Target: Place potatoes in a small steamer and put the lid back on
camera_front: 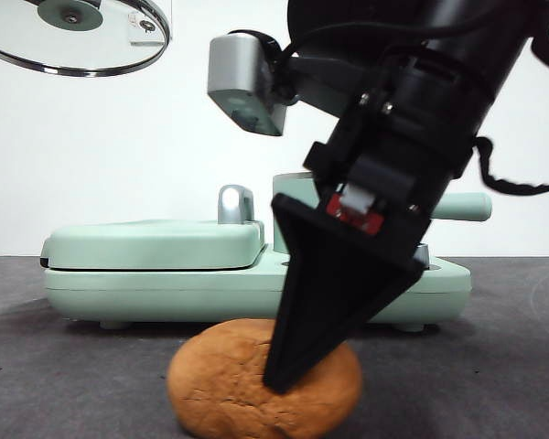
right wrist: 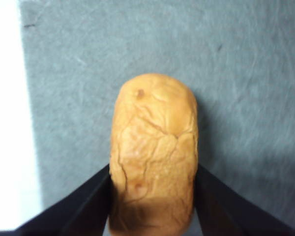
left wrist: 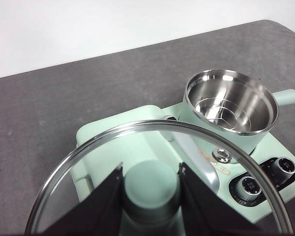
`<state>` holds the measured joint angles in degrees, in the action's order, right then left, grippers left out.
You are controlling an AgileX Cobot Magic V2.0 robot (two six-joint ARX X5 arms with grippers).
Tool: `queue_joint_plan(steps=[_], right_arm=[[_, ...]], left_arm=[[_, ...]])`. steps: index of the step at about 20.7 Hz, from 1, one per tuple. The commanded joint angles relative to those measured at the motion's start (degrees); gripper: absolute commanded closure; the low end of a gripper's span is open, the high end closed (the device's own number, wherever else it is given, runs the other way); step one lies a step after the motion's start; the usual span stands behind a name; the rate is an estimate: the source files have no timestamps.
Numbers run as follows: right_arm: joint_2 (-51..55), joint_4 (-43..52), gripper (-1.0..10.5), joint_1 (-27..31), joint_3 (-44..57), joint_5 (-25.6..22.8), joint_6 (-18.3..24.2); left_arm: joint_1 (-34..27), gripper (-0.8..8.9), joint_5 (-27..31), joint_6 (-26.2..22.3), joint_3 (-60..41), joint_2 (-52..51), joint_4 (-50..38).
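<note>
Potato [camera_front: 224,389] first: one large orange-brown lump with cracked, rough skin lies on the dark grey table [camera_front: 64,366], in front of the mint-green cooker base [camera_front: 165,288]; in the right wrist view the same potato [right wrist: 155,152] sits lengthwise between the two black jaws, which press against its two long sides, so the right gripper [right wrist: 152,196] is closed on it; in the front view that gripper [camera_front: 297,366] comes down big and dark from the upper right, its wedge-shaped jaw tip resting against the upper right part of the potato, which appears to rest on the table. The left gripper [left wrist: 151,196] grips the green knob [left wrist: 151,189] of the glass lid [left wrist: 88,147], one jaw on either side of the knob; the lid's steel rim curves wide around the jaws, and in the front view the lid [camera_front: 18,41] hangs tilted at the top left corner, high above the table. Below the lid, in the left wrist view, the small steamer [left wrist: 231,105] stands uncovered on the cooker base [left wrist: 137,118], its shiny steel inside bare and its straight green handle [left wrist: 285,97] pointing away to the side; two round dials [left wrist: 268,174] sit on a black panel of the base just beside the pot. A flat green griddle cover [camera_front: 156,242] with a chrome handle [camera_front: 235,203] lies shut on the other half of the base.
</note>
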<state>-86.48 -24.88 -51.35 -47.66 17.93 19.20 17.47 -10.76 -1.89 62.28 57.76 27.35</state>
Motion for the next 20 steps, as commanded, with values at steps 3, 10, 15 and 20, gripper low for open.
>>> queue_joint_plan(steps=[3, 10, 15, 20], right_arm=[[5.3, -6.9, 7.4, -0.6, -4.5, -0.5, -10.0], [7.2, -34.5, 7.4, 4.4, -26.8, -9.0, -22.2], [4.3, -37.4, 7.4, 10.3, -36.3, -9.0, -20.8], [-0.9, -36.6, 7.4, 16.0, -43.4, -9.0, -18.4]], left_arm=[[0.1, 7.98, -0.2, -0.2, 0.8, -0.2, -1.6], [0.1, 7.98, -0.2, -0.2, 0.8, -0.2, -1.6], [0.1, 7.98, -0.2, -0.2, 0.8, -0.2, -1.6], [0.1, 7.98, -0.2, -0.2, 0.8, -0.2, -1.6]])
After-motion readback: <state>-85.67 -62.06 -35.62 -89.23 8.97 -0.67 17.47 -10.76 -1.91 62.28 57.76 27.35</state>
